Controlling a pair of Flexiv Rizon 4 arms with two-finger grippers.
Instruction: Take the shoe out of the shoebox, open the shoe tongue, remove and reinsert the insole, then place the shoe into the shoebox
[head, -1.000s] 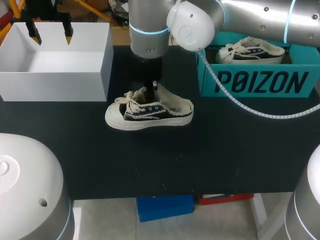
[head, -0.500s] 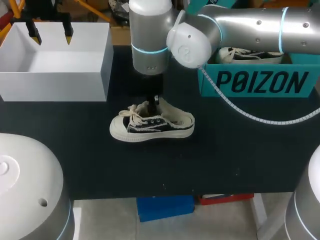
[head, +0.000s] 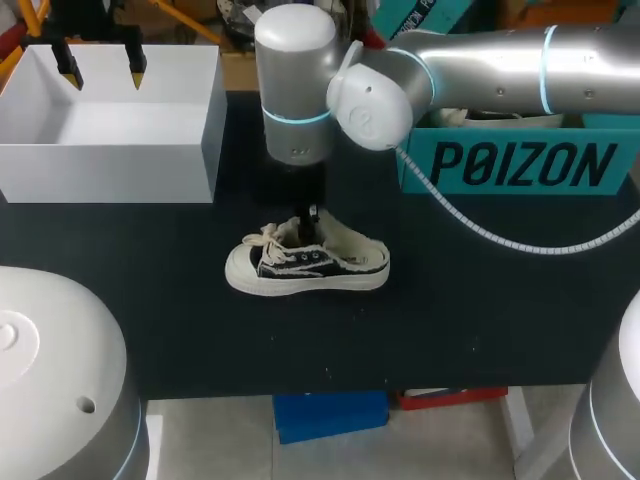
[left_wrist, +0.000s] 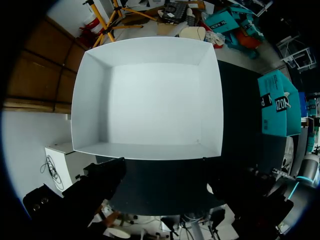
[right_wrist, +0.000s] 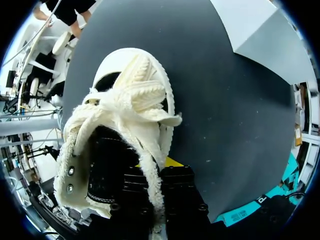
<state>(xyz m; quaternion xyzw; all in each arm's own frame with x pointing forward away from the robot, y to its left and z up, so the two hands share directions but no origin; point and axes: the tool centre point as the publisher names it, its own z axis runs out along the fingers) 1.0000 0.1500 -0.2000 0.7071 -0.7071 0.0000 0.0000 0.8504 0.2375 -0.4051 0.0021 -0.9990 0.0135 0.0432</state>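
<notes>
A white box (head: 110, 150) with no lid sits at the surface's (head: 450, 320) far left corner. The left hand (head: 101, 68) hangs over the box's far wall, released, its two yellow tips well apart with nothing between them. In the left wrist view the box's white floor lies bare ahead of the fingers.

Near the middle of the black surface is the shoe (head: 305, 264), out of its box: black canvas, a white rubber toe cap, cream laces and a frayed cream collar. Its toe points toward the left edge. Whether its sole rests fully on the surface cannot be told.

The right arm comes in from the right and turns straight down over the shoe. The right hand (right_wrist: 152, 172) is clenched on the shoe's frayed collar beside the laces — one finger inside the opening, the other outside against the side wall.

At the far right edge stands the teal shoebox (head: 520, 165), well apart from the shoe. Its front wall carries one word in large black capital letters, a brand mark. The arm partly hides its open top.
</notes>
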